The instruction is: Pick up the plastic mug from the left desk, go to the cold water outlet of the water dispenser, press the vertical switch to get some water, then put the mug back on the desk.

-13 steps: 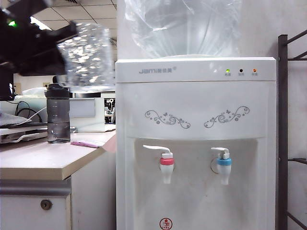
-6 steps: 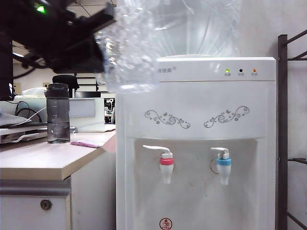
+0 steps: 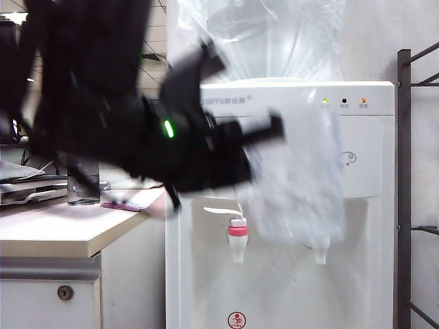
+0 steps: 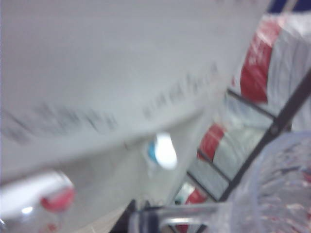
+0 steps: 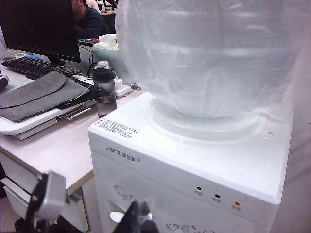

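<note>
- In front of the water dispenser [image 3: 288, 274], in the exterior view, the plastic mug [image 3: 298, 185] is seen as a clear, blurry shape. It is held up in the air by the left tool [image 3: 257, 133], which is closed on the mug.
- The blue tap is hidden behind the mug. Only a white nozzle [image 3: 320, 255] can be seen under the mug's lower edge. The red tap [image 3: 237, 236] is just beside the mug.
- The counter [image 3: 62, 229] is seen at the left, with a grey bottle [image 3: 84, 188] standing on it, partly hidden by the dark arm.
- In the left wrist view, everything is blurred. A part of the mug's rim [image 4: 277, 189] is seen close to the camera. The cold water outlet [image 4: 159, 151] is seen as a small blue and white spot under the white front of the dispenser. The red tap is seen too, nearer.
- In the right wrist view, the right tool [image 5: 92, 206] is seen with its fingers spread wide and nothing in it. It is kept high beside the big water bottle [image 5: 209, 58] on top of the dispenser.
- The step in hand is judged to be the carrying of the mug to the cold tap.
- Next, the mug should be set right under the blue tap's nozzle, and its small white switch should be pushed.
</note>
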### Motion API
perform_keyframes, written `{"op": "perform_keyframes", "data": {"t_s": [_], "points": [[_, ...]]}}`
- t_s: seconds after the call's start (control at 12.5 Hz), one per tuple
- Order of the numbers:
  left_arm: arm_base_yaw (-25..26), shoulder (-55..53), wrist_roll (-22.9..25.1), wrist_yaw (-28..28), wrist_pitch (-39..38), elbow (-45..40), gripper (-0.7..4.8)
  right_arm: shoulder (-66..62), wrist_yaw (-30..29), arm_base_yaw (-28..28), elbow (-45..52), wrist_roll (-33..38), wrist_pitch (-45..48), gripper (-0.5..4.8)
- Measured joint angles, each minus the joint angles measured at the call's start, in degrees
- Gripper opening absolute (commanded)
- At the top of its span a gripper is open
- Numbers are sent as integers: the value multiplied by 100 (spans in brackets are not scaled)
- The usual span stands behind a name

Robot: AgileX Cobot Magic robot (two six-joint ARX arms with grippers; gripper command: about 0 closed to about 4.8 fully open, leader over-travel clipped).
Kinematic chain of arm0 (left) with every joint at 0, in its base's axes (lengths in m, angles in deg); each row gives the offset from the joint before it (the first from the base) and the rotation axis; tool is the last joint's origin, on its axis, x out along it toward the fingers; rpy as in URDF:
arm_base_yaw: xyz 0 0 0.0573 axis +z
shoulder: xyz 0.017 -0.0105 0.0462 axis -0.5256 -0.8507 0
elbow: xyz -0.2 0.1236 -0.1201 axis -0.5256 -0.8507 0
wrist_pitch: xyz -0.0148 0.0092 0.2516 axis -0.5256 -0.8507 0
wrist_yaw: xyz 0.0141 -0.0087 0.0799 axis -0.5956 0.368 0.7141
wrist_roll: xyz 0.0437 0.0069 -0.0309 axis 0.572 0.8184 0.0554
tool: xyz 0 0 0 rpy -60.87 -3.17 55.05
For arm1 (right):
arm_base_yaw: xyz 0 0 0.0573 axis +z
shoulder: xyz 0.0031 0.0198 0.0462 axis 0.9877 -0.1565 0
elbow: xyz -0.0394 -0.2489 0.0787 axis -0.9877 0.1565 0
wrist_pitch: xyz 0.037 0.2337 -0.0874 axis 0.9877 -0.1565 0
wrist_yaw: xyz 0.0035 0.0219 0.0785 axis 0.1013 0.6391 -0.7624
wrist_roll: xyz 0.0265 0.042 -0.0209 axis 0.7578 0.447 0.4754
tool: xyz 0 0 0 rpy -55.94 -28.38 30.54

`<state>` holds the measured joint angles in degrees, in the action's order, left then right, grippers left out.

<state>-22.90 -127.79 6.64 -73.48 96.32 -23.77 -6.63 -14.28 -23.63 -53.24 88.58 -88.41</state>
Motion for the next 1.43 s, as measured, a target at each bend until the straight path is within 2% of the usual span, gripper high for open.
{"op": "perform_keyframes", "data": {"t_s": [0.16,0.32,0.64,1.2,1.43], "points": [[-101,-671,0,334,782,11,-6,68,0,0,0,0,-2,-1],[-101,-1054,-2,444,1071,17,-6,66,0,0,0,0,-7,-1],[-101,-1545,0,577,1150,216,-6,66,0,2,0,0,-13,-1],[-98,-2402,22,619,1165,1250,-6,66,-2,2,2,0,-48,-1],[-98,-2518,22,726,1086,1397,-6,66,-2,2,2,0,-48,-1]]}}
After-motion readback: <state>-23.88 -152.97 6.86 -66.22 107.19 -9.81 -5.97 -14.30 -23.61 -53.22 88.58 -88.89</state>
